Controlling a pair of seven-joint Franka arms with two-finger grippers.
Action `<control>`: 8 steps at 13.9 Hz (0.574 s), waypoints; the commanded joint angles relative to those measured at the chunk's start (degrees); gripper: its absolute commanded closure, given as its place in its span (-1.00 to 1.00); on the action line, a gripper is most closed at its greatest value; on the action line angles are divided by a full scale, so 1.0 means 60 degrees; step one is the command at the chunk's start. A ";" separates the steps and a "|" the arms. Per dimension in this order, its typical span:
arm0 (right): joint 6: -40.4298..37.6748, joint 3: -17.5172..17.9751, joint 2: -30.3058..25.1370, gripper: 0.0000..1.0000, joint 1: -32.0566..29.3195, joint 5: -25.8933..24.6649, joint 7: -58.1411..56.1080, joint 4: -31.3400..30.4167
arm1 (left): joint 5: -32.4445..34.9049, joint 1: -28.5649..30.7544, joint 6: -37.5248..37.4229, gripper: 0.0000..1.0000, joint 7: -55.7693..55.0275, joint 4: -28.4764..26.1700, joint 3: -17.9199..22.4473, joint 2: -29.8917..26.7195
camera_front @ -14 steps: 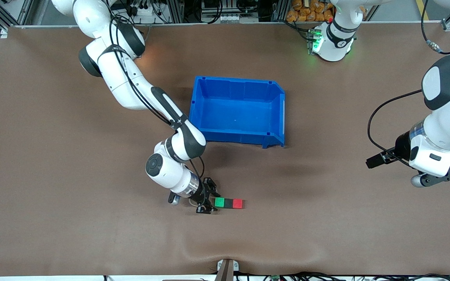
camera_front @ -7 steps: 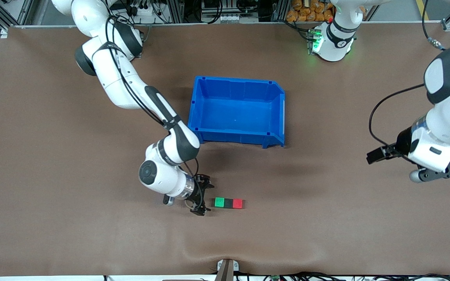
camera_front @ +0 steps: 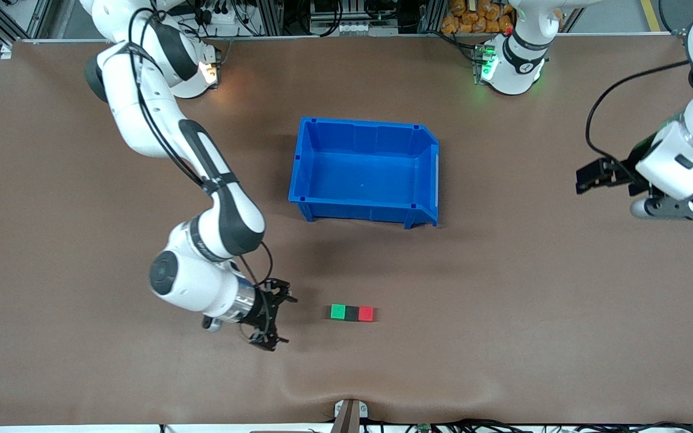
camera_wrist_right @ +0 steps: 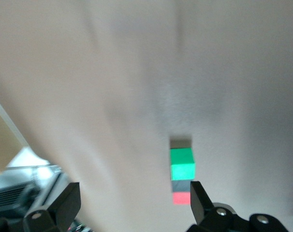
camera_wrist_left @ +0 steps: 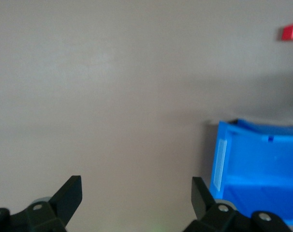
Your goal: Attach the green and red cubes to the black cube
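Sitting joined in a row, green cube (camera_front: 338, 311), black cube (camera_front: 352, 313), red cube (camera_front: 366, 313); right hand (camera_front: 276, 321) spread beside them, left hand (camera_wrist_left: 137, 195) spread, waiting.

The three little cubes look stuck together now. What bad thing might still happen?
1. The row of small green cube, matte black cube and red cube lies loose on the brown table; a bump might split it.
2. The open right gripper is rising away from the row, at the green end; swinging back, it might knock it.

The open left gripper waits at its own end, unlikely to interfere.
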 commanded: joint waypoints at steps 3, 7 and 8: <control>-0.1678 0.0024 -0.1541 -1.00 -0.0752 0.0017 -0.0052 -0.0512 | -0.0092 -0.0020 -0.0204 -1.00 0.0131 -0.0307 -0.0143 -0.0566; -0.2896 0.0053 -0.2523 -1.00 -0.1733 0.0032 -0.1265 -0.0512 | -0.0092 -0.0618 -0.0613 -1.00 0.0204 -0.0307 0.0410 -0.0917; -0.3188 0.0053 -0.2771 -1.00 -0.1997 0.0032 -0.1762 -0.0512 | -0.0092 -0.0780 -0.0716 -1.00 0.0204 -0.0307 0.0558 -0.0961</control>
